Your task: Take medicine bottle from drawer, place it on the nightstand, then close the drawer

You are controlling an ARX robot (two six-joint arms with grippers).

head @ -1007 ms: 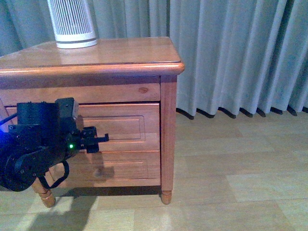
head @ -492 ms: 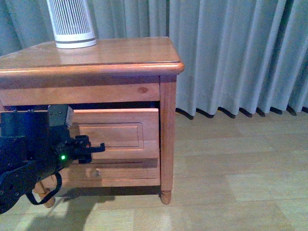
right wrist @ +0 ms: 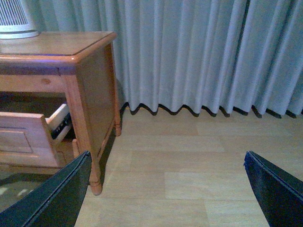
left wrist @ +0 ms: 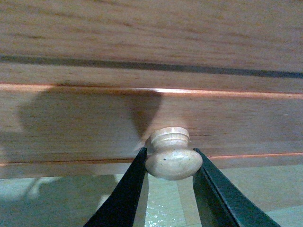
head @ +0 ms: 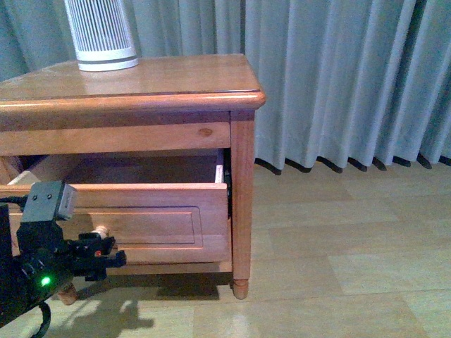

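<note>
The honey-brown nightstand point(head: 162, 77) stands at the left. Its upper drawer point(head: 162, 222) is pulled well out, with the dark opening showing above the front panel. My left gripper point(head: 101, 243) is shut on the drawer's round wooden knob point(head: 101, 231). In the left wrist view the black fingers point(left wrist: 124, 198) clamp both sides of the knob point(left wrist: 173, 158). The medicine bottle is not in view; the drawer's inside is partly visible from here. My right gripper point(right wrist: 165, 189) is open and empty above the floor, to the right of the nightstand point(right wrist: 92, 80) and drawer point(right wrist: 26, 139).
A white-and-grey ribbed device point(head: 102, 35) stands on the nightstand's back left. Grey curtains point(head: 345, 77) hang behind, down to the pale wood floor point(head: 338, 267). The nightstand's front right leg point(head: 241, 211) stands beside the drawer.
The drawer has slid out toward me with my left gripper holding its knob. The gripper has moved lower and nearer the camera.
</note>
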